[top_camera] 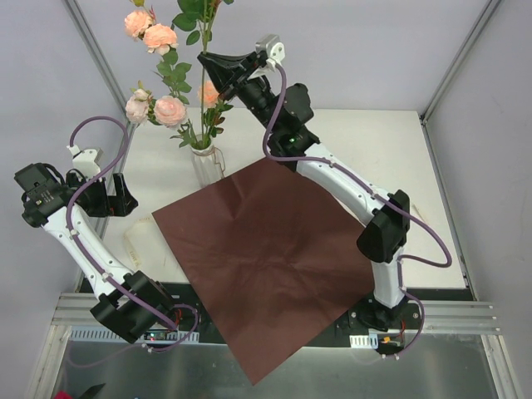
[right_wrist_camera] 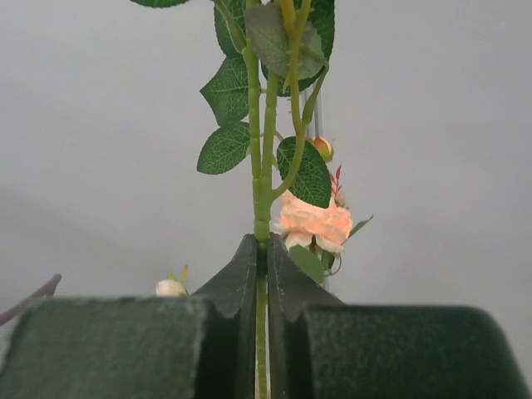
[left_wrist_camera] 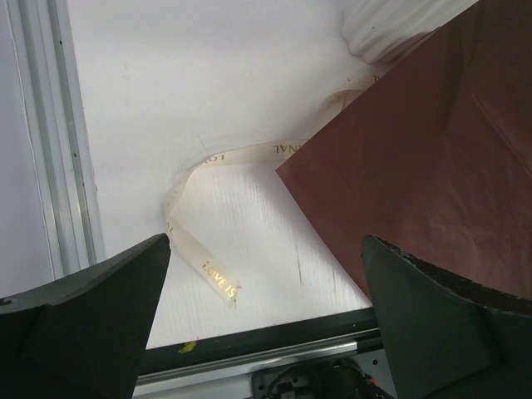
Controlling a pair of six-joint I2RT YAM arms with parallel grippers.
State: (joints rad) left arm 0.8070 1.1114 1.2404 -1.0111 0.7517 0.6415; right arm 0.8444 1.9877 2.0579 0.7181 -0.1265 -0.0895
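Observation:
My right gripper (right_wrist_camera: 262, 249) is shut on a green flower stem (right_wrist_camera: 260, 150) with leaves; the stem runs upright between the fingers. Seen from the top, that gripper (top_camera: 209, 62) is raised above a glass vase (top_camera: 206, 163) holding several pink roses (top_camera: 169, 110). A peach rose (right_wrist_camera: 312, 223) shows just behind the held stem. My left gripper (left_wrist_camera: 266, 246) is open and holds nothing, hovering over the white table by the left corner of a brown paper sheet (left_wrist_camera: 424, 158). A cream ribbon (left_wrist_camera: 202, 264) with gold lettering lies under it. In the top view, the left gripper (top_camera: 121, 199) sits at the table's left.
The brown paper sheet (top_camera: 266, 262) lies as a diamond across the white table (top_camera: 374, 150), its near corner overhanging the front rail (top_camera: 449, 316). Metal frame posts (top_camera: 100, 58) stand at the back corners. The vase stands at the sheet's far left edge.

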